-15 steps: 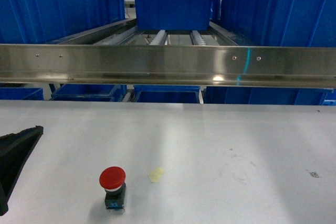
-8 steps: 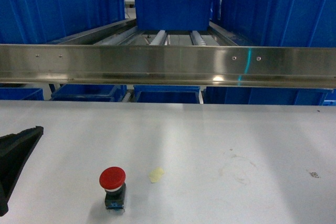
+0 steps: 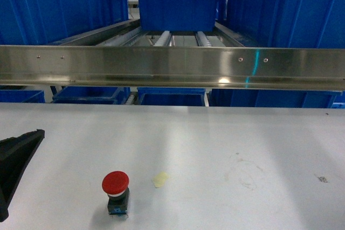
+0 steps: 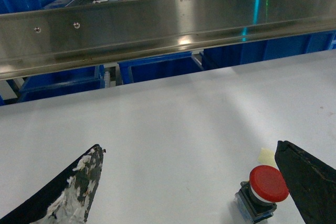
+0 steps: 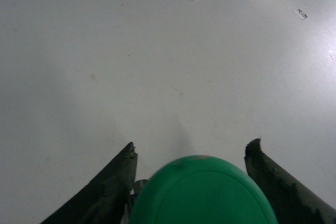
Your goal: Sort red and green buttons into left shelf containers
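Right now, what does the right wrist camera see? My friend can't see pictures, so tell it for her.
A big round green button fills the bottom of the picture, sitting between the two dark fingers of the right gripper. Behind it a plain white table stretches away, with a few small marks and specks.

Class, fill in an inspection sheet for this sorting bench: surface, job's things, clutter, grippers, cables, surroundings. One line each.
Surface: white table, faint scuffs.
Job's things: red button upright on the table near the left front; green button between the right gripper's fingers; blue bins on the shelf behind.
Clutter: yellowish scrap beside the red button; small speck at right.
Grippers: left gripper open, the red button near its right finger; right gripper around the green button, contact unclear.
Cables: a pale coil at the top, behind the middle blue bin.
Surroundings: steel rail across the roller shelf.
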`<state>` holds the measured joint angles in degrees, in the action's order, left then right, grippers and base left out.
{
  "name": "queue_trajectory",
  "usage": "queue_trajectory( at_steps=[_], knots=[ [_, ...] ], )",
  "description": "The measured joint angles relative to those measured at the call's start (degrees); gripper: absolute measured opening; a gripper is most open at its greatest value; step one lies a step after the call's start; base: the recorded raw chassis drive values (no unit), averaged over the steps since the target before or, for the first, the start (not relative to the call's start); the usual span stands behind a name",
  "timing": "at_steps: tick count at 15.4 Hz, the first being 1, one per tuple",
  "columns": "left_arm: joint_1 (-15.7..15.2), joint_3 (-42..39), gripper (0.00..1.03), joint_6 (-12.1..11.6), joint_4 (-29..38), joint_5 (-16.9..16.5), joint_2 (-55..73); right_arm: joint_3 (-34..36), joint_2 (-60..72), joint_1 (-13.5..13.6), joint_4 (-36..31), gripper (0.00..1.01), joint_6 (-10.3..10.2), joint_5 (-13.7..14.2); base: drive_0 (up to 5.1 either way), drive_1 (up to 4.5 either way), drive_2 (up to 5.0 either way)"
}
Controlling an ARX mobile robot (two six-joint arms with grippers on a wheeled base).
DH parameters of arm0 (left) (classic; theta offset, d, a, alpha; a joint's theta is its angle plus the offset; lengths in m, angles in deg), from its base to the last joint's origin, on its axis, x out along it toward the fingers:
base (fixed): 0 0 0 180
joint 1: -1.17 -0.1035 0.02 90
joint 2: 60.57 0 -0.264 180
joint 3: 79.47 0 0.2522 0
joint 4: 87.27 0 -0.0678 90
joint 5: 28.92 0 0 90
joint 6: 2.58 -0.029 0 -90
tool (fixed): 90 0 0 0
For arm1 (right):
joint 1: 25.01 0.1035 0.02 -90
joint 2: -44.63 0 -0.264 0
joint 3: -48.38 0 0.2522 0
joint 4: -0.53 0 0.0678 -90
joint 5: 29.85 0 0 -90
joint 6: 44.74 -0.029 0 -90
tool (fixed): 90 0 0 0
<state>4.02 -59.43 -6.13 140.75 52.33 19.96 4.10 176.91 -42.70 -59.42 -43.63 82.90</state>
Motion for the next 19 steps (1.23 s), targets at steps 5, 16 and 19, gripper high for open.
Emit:
queue_trajectory(
  at_steps=[5,16,19],
  knots=[
    [0.0,0.0,0.98,0.0,0.0,0.0,0.0,0.0,0.0,0.0,0.0,0.28,0.0,-0.1,0.0,0.00,0.0],
    [0.0,0.0,0.98,0.0,0.0,0.0,0.0,23.3,-59.0,10.2,27.5,0.27,-5.0,-18.8,0.0,0.00,0.0],
    [0.0,0.0,0.98,0.0,0.0,0.0,0.0,25.0,-74.3,9.6,37.3,0.27,-2.9,-21.0,0.0,0.00,0.0]
  ],
)
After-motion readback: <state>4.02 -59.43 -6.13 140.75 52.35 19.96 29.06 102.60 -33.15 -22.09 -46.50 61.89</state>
